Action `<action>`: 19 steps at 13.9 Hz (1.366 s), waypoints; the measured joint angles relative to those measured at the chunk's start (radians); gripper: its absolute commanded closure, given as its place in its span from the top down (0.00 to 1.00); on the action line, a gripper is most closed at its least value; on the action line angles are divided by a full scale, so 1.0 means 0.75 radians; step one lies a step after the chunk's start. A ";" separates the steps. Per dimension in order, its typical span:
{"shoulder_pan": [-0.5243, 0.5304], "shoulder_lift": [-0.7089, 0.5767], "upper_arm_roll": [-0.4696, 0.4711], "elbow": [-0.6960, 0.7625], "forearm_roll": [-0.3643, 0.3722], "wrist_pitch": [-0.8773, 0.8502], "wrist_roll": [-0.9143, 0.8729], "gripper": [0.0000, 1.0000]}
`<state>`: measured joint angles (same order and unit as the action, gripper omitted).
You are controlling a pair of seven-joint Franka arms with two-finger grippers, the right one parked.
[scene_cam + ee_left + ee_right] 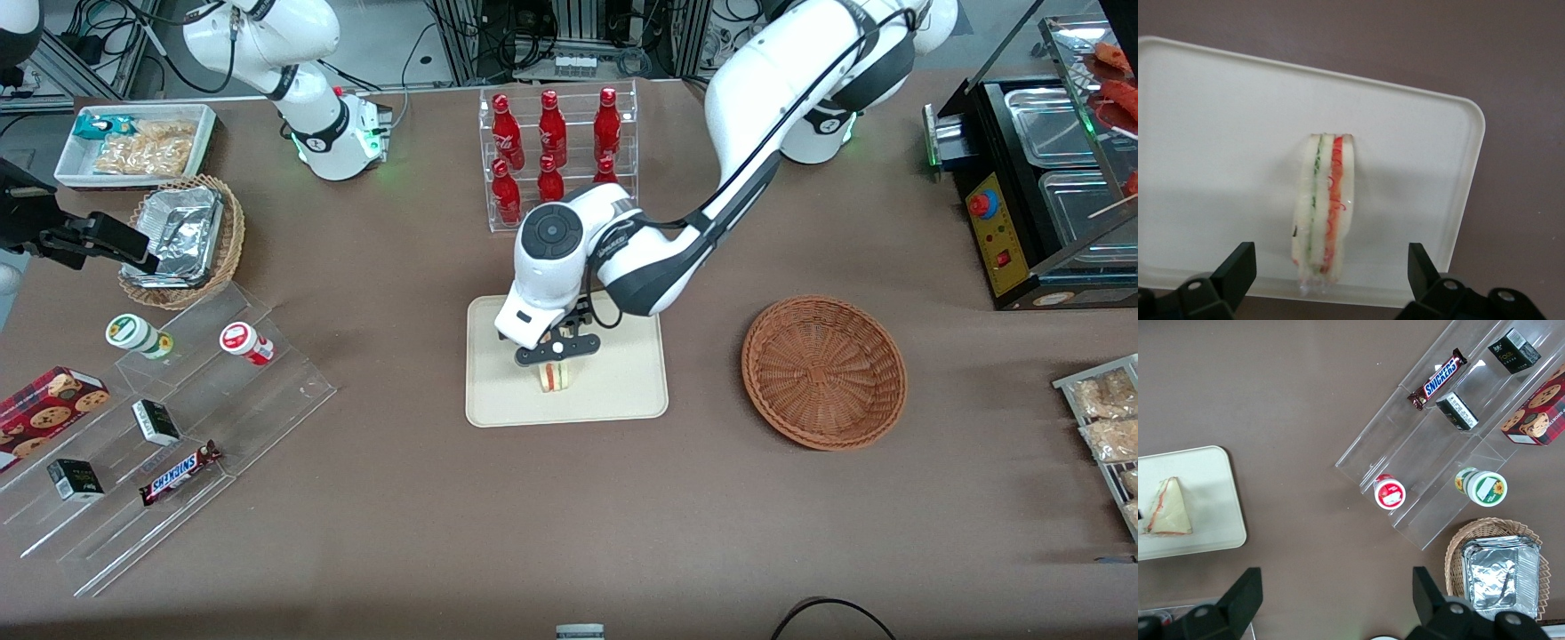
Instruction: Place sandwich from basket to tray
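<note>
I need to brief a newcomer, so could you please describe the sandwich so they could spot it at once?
Find the cream tray in the table's middle, beside the empty reddish-brown basket. On it, under the gripper with its jaws open, stands the sandwich: a pale bread wedge with red and green filling stripes, the only food there.

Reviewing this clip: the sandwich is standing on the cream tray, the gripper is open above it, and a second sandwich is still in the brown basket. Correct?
Not quite: the basket holds nothing, as the front view shows. The rest stands: the sandwich stands on the tray, with the gripper open above it.
</note>
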<state>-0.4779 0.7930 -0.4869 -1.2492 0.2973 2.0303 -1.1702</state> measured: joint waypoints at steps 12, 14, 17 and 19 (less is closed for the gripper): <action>0.429 -0.341 0.006 -0.151 -0.022 -0.417 0.407 1.00; 0.519 -0.415 0.005 -0.237 -0.039 -0.418 0.554 1.00; 0.645 -0.531 0.007 -0.345 -0.125 -0.418 0.770 1.00; 0.701 -0.621 0.020 -0.424 -0.200 -0.420 0.920 1.00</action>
<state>0.0478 0.3270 -0.4716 -1.5671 0.1471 1.7150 -0.4803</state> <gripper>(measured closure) 0.000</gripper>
